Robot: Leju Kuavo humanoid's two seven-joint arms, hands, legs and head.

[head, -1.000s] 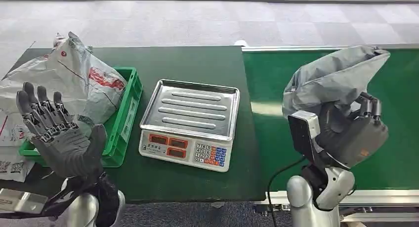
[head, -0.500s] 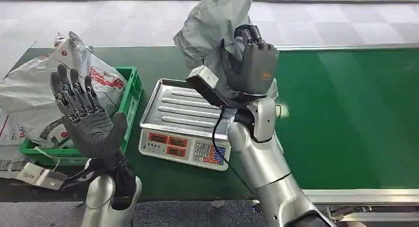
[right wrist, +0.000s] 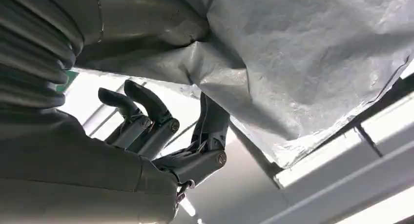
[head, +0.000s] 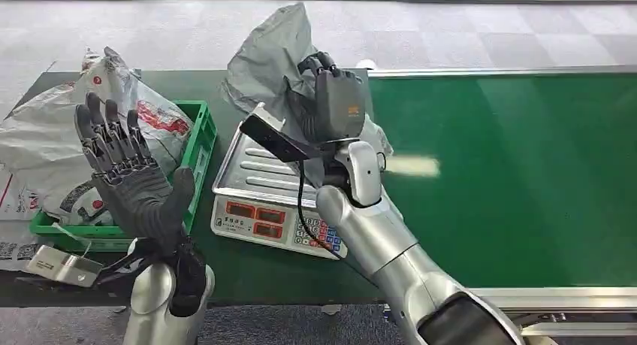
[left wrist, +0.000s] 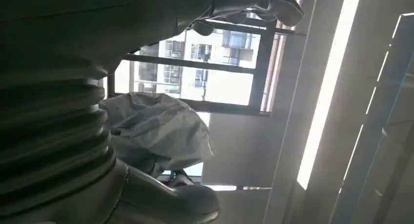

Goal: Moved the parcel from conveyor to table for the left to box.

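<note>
Two hands are in view: nearest, the left hand [head: 131, 181] waits palm-up, fingers spread and holding nothing, beside the green crate [head: 197, 158]. Beyond it, the right hand [head: 330, 108] clutches the grey parcel [head: 267, 63] in the air over the scale [head: 289, 187]. A good release likely means lowering it flat onto the scale tray.

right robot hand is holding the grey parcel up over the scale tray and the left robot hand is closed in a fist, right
Not quite. The left robot hand is open, its palm raised and its fingers spread apart with nothing in them, as the head view shows. The rest stands: the right robot hand holds the grey parcel up over the scale tray.
</note>
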